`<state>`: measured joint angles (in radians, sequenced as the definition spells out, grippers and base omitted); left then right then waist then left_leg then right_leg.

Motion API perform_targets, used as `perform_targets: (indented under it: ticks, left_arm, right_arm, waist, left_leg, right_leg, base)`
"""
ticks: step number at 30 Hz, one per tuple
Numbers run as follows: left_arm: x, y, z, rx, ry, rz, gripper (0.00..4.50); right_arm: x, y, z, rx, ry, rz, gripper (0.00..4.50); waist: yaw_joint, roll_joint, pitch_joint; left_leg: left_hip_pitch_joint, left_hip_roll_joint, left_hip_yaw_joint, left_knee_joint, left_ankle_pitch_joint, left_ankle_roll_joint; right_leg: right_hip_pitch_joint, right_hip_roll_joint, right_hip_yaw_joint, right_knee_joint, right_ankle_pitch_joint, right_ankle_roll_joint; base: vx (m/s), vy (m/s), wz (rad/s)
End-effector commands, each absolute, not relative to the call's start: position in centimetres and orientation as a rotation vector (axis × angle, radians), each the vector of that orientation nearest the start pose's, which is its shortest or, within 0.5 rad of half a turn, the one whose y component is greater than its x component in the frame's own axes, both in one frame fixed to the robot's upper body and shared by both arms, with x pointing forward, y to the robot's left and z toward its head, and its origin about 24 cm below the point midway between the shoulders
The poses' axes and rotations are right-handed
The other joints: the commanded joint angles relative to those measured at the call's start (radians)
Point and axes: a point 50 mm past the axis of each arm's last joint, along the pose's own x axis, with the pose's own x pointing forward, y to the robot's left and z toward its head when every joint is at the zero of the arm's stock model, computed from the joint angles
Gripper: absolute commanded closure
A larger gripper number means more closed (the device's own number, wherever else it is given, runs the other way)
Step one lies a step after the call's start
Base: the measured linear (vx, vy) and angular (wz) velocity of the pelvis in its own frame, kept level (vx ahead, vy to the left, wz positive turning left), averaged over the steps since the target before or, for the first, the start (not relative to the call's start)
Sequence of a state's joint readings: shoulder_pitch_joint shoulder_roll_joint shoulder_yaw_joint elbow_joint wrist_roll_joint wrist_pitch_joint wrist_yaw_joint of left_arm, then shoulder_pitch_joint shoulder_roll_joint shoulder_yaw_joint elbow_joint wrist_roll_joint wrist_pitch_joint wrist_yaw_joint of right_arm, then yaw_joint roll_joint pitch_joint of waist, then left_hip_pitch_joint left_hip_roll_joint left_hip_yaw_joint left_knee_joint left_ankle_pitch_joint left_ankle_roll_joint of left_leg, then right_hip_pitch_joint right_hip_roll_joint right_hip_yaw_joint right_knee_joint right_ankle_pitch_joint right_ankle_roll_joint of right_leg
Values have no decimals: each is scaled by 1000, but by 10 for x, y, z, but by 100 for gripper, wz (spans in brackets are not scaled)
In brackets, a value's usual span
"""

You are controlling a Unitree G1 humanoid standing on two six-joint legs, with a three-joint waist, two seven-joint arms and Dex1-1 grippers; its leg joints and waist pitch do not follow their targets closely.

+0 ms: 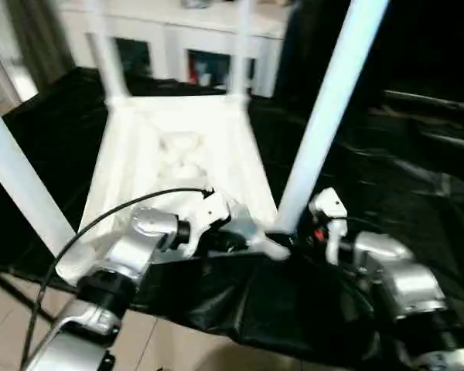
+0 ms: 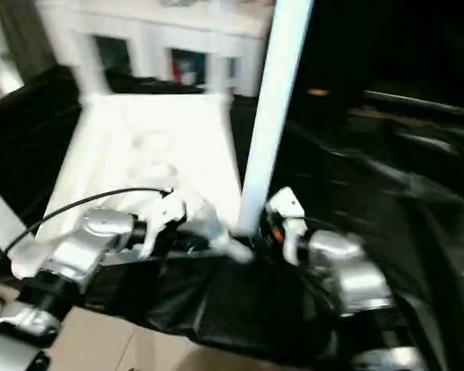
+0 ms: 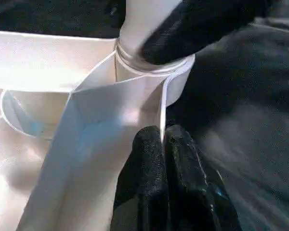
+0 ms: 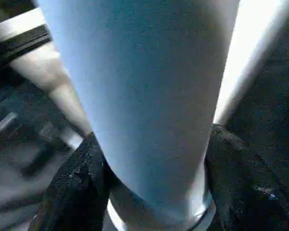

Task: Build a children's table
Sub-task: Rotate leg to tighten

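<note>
The table top [image 1: 178,166] lies upside down on the bench [image 1: 417,178], which is covered in black, with its legs pointing up. My left gripper [image 3: 163,144] is closed on the thin rim beside the near corner socket [image 3: 154,72]. My right gripper [image 4: 149,192] holds the base of the leg [image 1: 325,116] standing there; its two fingers seem to press it from both sides.

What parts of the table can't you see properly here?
- Near-right leg: top cut off by the head view's upper edge.
- Its socket: partly hidden by the right gripper's finger in the left wrist view.
- Tabletop ribs: blurred.
- Near rim: partly behind the left gripper.
</note>
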<state>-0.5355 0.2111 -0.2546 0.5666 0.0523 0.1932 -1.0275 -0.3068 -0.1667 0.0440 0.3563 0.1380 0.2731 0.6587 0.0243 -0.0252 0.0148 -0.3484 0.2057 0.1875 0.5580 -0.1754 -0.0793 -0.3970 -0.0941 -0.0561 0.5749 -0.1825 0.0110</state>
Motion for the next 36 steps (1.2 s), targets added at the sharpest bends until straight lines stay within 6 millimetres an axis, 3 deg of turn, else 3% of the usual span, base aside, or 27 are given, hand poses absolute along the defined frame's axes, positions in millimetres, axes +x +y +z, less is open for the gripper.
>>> perform_targets:
  ticks: [1, 3, 4, 6, 8, 9, 10, 12, 13, 14, 16, 18, 22, 24, 26, 28, 29, 31, 33, 34, 35, 36]
  left_arm:
    - [304, 60, 26, 214, 433, -1236, 450]
    - [301, 48, 26, 207, 426, -1255, 450]
    - [300, 44, 26, 205, 422, -1260, 450]
    - [296, 32, 27, 198, 410, -1288, 450]
    - [295, 28, 27, 199, 409, -1295, 450]
    - [295, 28, 27, 202, 411, -1301, 450]
    - [295, 28, 27, 202, 411, -1301, 450]
    - [296, 34, 25, 211, 425, -1296, 450]
    - [297, 38, 25, 216, 433, -1292, 450]
    - [298, 42, 24, 221, 441, -1288, 450]
    - [298, 46, 24, 224, 451, -1288, 450]
    - [300, 60, 24, 241, 480, -1303, 450]
    - [300, 77, 24, 266, 518, -1336, 450]
    - [299, 84, 24, 287, 536, -1365, 450]
    - [295, 94, 24, 308, 562, -1424, 450]
    - [292, 100, 24, 312, 588, -1462, 450]
    - [291, 103, 24, 313, 601, -1481, 450]
    - [289, 110, 25, 309, 617, -1505, 450]
    - [289, 113, 26, 304, 620, -1512, 450]
    - [288, 114, 27, 301, 621, -1517, 450]
    - [288, 114, 27, 301, 621, -1517, 450]
    - [288, 115, 27, 299, 622, -1520, 450]
  right_arm:
    - [283, -109, -10, 73, 486, 614, 212]
    - [286, -101, -9, 90, 473, 576, 212]
    - [286, -98, -9, 92, 468, 569, 213]
    - [288, -89, -5, 54, 440, 596, 213]
    - [289, -85, -1, 47, 400, 622, 213]
    - [289, -84, 0, 57, 391, 635, 180]
    - [289, -84, 0, 57, 391, 635, 160]
    - [290, -87, 5, 86, 374, 666, 167]
    - [290, -89, 7, 81, 368, 676, 164]
    - [291, -92, 9, 72, 362, 696, 130]
    - [290, -94, 10, 70, 361, 724, 130]
    - [288, -105, 16, 48, 357, 833, 130]
    - [284, -122, 23, -13, 360, 994, 130]
    - [283, -131, 25, -37, 365, 1041, 130]
    - [282, -144, 30, -80, 380, 1104, 130]
    - [280, -150, 33, -89, 390, 1142, 130]
    - [279, -153, 34, -97, 398, 1164, 130]
    - [278, -158, 37, -109, 412, 1207, 130]
    - [278, -161, 38, -118, 416, 1222, 130]
    - [278, -161, 38, -120, 415, 1225, 130]
    - [278, -161, 38, -120, 414, 1226, 130]
    - [278, -161, 38, -121, 414, 1227, 130]
  waist:
    - [-10, -5, -17]
    - [-19, 2, -20]
    - [-26, 2, -19]
    - [-34, 11, -14]
    - [-45, 13, -12]
    - [-47, 17, -12]
    - [-51, 19, -11]
    - [-58, 20, -11]
    - [-58, 20, -12]
    - [-55, 16, -11]
    - [-53, 16, -13]
    - [-44, 7, -16]
    - [-36, 4, -16]
    - [-27, 0, -20]
    - [-18, 0, -21]
    - [-9, -1, -22]
    - [-4, -3, -23]
    - [8, -4, -28]
    - [17, -3, -30]
    - [19, -7, -34]
    - [22, -4, -34]
    - [22, -5, -34]
  left_leg:
    - [2, 11, -27, -72, -457, -25]
    - [13, 11, -34, -73, -496, -24]
    - [8, 11, -36, -76, -508, -22]
    - [24, 11, -40, -76, -579, -16]
    - [32, 12, -43, -77, -625, -11]
    - [35, 14, -45, -79, -638, -11]
    - [34, 15, -46, -81, -644, -8]
    - [32, 18, -47, -86, -659, -5]
    - [27, 19, -47, -88, -645, -4]
    - [25, 18, -45, -88, -629, -3]
    - [23, 17, -43, -86, -611, 1]
    - [10, 19, -36, -87, -539, 19]
    - [3, 20, -30, -82, -502, 34]
    - [-6, 23, -26, -79, -432, 42]
    - [0, 24, -20, -76, -414, 46]
    - [-3, 26, -19, -75, -382, 50]
    - [6, 27, -11, -70, -373, 49]
    - [10, 30, -6, -64, -311, 55]
    - [7, 29, -1, -59, -261, 71]
    - [0, 29, -2, -57, -205, 81]
    - [-6, 29, -4, -57, -165, 89]
    - [-7, 29, -4, -56, -157, 91]
  right_leg:
    - [18, -43, 10, -117, -695, -21]
    - [16, -44, 2, -125, -672, -28]
    - [19, -42, -2, -124, -656, -32]
    - [10, -39, -14, -139, -662, -31]
    - [13, -38, -26, -151, -647, -34]
    - [14, -38, -30, -151, -633, -38]
    - [19, -37, -32, -151, -614, -42]
    - [25, -44, -35, -149, -577, -57]
    - [29, -48, -31, -145, -564, -65]
    - [27, -51, -26, -143, -568, -70]
    - [28, -54, -22, -141, -566, -75]
    - [33, -57, -11, -130, -528, -96]
    - [32, -60, -4, -122, -528, -108]
    - [36, -59, 4, -107, -445, -139]
    - [33, -57, 7, -102, -421, -158]
    - [37, -56, 9, -91, -376, -176]
    - [29, -55, 13, -89, -359, -197]
    - [32, -52, 17, -74, -254, -233]
    - [35, -48, 19, -59, -173, -258]
    - [45, -48, 17, -46, -103, -272]
    - [51, -48, 16, -40, -61, -278]
    - [52, -48, 15, -39, -51, -278]
  base:
    - [0, 0, 0]
    - [0, 0, 0]
    - [0, 0, 0]
    - [0, 0, 0]
    - [0, 0, 0]
    - [0, 0, 0]
    - [0, 0, 0]
    - [0, 0, 0]
    - [0, 0, 0]
    - [0, 0, 0]
    - [0, 0, 0]
    - [0, 0, 0]
    - [0, 0, 0]
    - [0, 0, 0]
    - [0, 0, 0]
    - [26, -23, 5]
    - [51, -47, 10]
    - [70, -41, 16]
    - [67, -29, 12]
    - [0, 0, 0]
    - [0, 0, 0]
    - [0, 0, 0]
